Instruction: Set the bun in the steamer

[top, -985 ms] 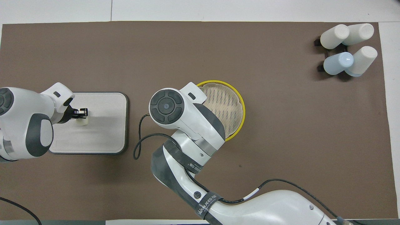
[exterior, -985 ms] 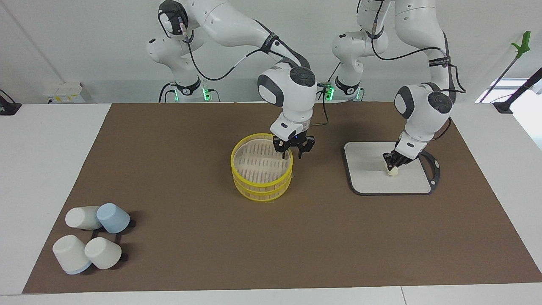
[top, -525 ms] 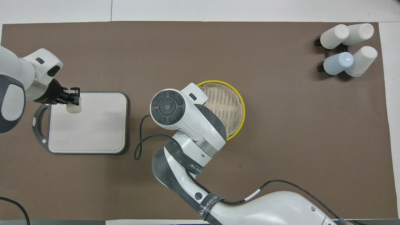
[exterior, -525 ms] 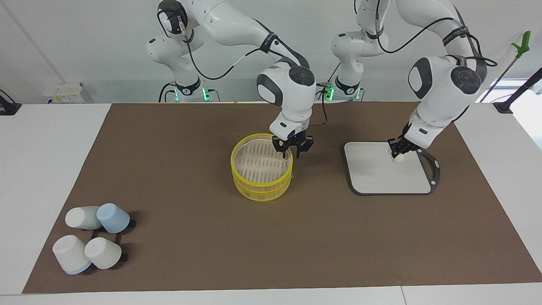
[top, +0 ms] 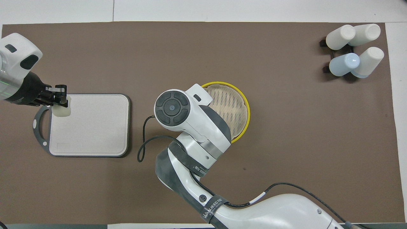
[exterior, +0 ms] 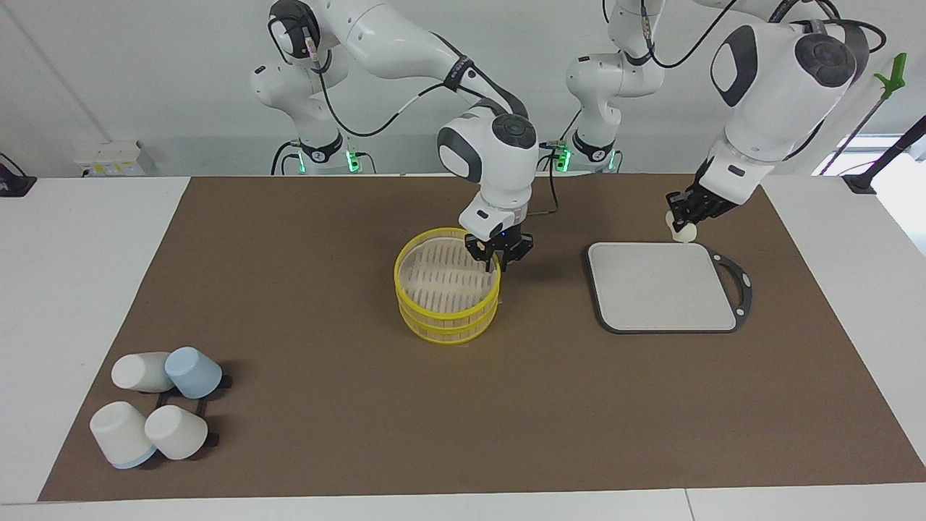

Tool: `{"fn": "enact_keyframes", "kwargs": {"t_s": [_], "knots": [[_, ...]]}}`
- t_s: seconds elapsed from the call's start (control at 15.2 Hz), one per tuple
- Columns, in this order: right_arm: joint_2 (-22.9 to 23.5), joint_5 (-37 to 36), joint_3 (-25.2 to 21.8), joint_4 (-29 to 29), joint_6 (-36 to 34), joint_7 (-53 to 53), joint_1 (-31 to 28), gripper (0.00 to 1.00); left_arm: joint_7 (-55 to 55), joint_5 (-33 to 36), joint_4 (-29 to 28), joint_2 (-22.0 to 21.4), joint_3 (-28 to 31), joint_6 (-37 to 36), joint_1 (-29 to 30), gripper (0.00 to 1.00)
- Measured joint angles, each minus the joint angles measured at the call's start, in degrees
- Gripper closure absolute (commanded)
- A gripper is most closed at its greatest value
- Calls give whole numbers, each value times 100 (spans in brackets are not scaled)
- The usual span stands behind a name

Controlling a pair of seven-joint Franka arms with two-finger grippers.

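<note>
A brown mat (exterior: pixel 289 304) covers the white table (exterior: pixel 72 253) before a pale wall. The left gripper (exterior: pixel 685 217) pinches the bun (exterior: pixel 683 232) in the air over the grey board (exterior: pixel 662 289). The right gripper (exterior: pixel 499 253) clamps the steamer (exterior: pixel 446 298) rim; cups (exterior: pixel 155 409) lie near the corner

A: Bun (exterior: pixel 683 232) status?
B: Small cream-white oblong, pinched in left end effector (exterior: pixel 684 219), up in air over the grey board's edge.
A: Steamer (exterior: pixel 447 285)?
B: Round, yellow-rimmed, two stacked tiers, pale slatted base showing. Upright mid-bench, nothing but a pale liner inside.
</note>
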Motion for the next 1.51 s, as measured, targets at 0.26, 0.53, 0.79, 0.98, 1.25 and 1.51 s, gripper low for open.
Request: {"fn": "enact_keyframes", "kwargs": {"t_s": [0.26,0.53,0.79,0.98,1.25,1.51], "knots": [[-10,10,1,73,-90,7,-23,100,-7,-5,0,0,0,-13,0,82],[-28,84,2,736,-985,-304,-225,100,-591,-39,-12,1,-14,107,-201,82],[-315,226,-14,1052,-1856,-1661,-967,100,-1843,-105,-137,51,-51,654,-992,82],[-594,287,-27,1051,-2649,-2866,-1819,100,-3307,-105,-370,358,-87,1464,-2072,82],[-785,321,-26,854,-3125,-3426,-2319,100,-4619,-104,-477,1073,-89,2521,-2992,80],[-896,321,-23,706,-3485,-3876,-2533,100,-5014,-104,-986,1278,-80,3330,-3326,80]]}}
